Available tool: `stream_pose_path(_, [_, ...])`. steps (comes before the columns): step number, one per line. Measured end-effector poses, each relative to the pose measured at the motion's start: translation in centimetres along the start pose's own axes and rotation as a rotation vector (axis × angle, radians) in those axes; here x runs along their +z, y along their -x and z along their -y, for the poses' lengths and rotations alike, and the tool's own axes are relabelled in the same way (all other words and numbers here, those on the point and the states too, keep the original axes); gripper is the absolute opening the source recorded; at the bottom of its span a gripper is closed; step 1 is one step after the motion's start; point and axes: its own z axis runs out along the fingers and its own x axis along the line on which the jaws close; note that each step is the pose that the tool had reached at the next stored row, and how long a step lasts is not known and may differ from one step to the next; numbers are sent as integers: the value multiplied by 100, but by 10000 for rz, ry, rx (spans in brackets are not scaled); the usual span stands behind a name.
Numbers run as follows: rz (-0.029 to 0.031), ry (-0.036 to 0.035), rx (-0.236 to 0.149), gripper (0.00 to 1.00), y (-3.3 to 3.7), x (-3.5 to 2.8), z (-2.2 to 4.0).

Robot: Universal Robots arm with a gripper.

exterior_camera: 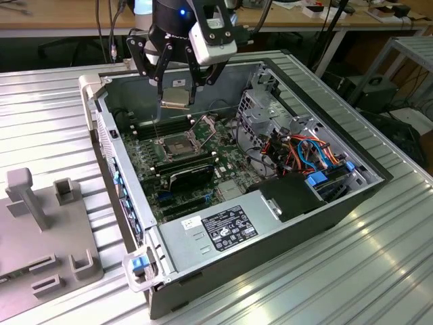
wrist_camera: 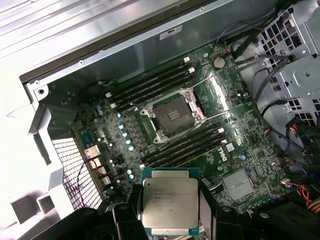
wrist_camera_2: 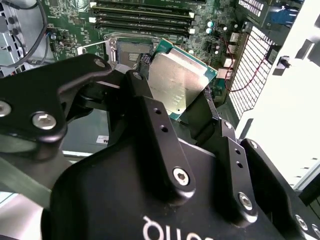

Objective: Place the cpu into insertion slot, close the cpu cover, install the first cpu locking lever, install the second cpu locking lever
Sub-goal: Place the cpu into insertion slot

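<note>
The cpu (exterior_camera: 175,97), a flat square chip with a silvery top, hangs in the air inside the open computer case, and my gripper (exterior_camera: 176,89) is shut on its edges. Both wrist views show the cpu (wrist_camera: 169,204) (wrist_camera_2: 176,82) clamped between the black fingers (wrist_camera_2: 145,102). The insertion slot (exterior_camera: 174,146) lies on the green board below and slightly ahead of the chip, its dark centre (wrist_camera: 173,115) uncovered. The cpu cover (exterior_camera: 203,126) stands raised at the slot's side. A thin locking lever (exterior_camera: 157,130) sticks up beside the slot.
Long black memory sticks (wrist_camera: 150,86) flank the slot on both sides. A metal drive cage (exterior_camera: 260,101), coloured cables (exterior_camera: 308,152) and a black power supply (exterior_camera: 223,227) fill the exterior view's right of the case. A grey fixture (exterior_camera: 40,217) sits on the table outside.
</note>
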Motion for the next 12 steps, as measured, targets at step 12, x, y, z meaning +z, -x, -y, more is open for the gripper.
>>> stream_pose_path(12, [29,-14,625,55,0,5,0])
